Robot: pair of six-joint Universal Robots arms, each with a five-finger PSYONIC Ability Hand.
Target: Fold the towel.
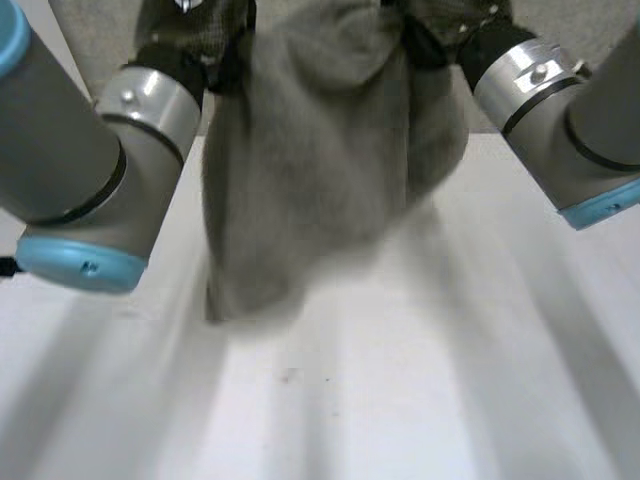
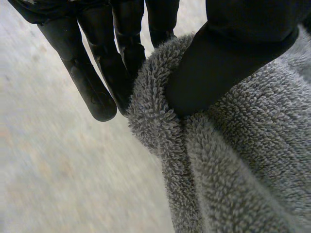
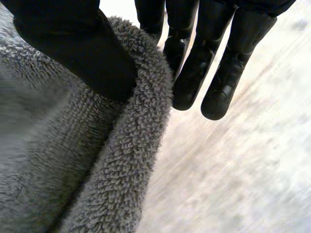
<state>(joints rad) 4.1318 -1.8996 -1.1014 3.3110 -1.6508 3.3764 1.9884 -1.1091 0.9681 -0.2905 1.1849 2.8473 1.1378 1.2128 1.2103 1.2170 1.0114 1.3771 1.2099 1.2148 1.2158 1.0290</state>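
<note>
A grey terry towel [image 1: 320, 160] hangs bunched between my two arms, lifted clear of the white table [image 1: 400, 380], its lower end dangling just above the tabletop. My left hand [image 2: 228, 58] pinches a folded edge of the towel [image 2: 233, 160] between its thumb and straight fingers [image 2: 97, 92]. My right hand [image 3: 82, 53] holds the opposite edge of the towel [image 3: 73, 160] the same way, thumb pressed on the cloth against the fingers [image 3: 218, 92] behind it. In the head view both hands sit at the towel's upper part, the left hand [image 1: 185, 50] and the right hand [image 1: 450, 35] well apart.
The white table stretches out below and in front of the hanging towel. My left forearm [image 1: 90, 170] and right forearm [image 1: 570, 110] flank the cloth on either side.
</note>
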